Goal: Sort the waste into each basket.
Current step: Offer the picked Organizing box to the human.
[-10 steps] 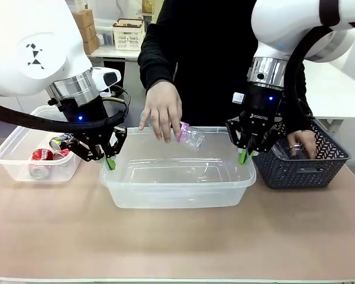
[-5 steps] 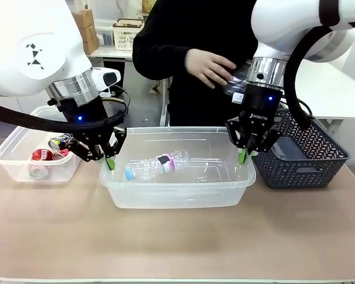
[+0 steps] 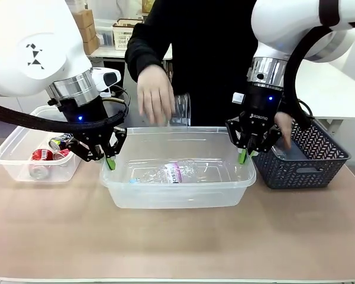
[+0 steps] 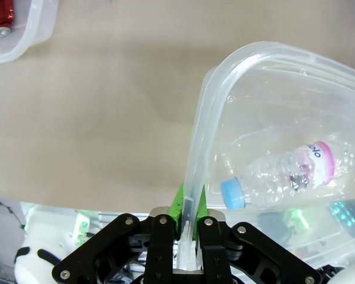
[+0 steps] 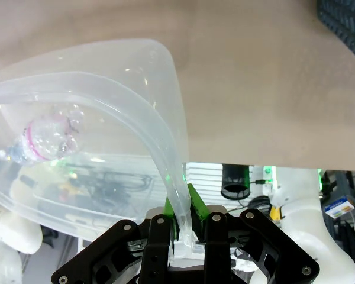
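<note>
The left tool (image 3: 110, 162) is clamped on the rim of the middle tub (image 3: 178, 198), at that tub's left end; in its wrist view the green pads (image 4: 177, 201) pinch the clear rim between them. The right tool (image 3: 244, 156) grips the same tub's rim at the opposite end — its own camera shows the plastic edge squeezed between its pads (image 5: 192, 201).

Between the two tools, on the tub floor, lies a clear bottle (image 3: 168, 173) on its side, with a pink-and-white label. Seen from the left tool, the bottle's blue cap (image 4: 234, 193) points back toward the tool, just inside the rim it holds.

Outward of the left tool, well clear of it on the worktop (image 3: 177, 242), stands the second tub (image 3: 12, 160), holding red and silver cans (image 3: 47, 155).

Beyond the tools, above the middle tub, the person's hand (image 3: 154, 100) holds a clear plastic container in the air. The person's other hand (image 3: 283, 127) reaches into the dark lattice basket (image 3: 310, 168), which sits just outward of the right tool.
</note>
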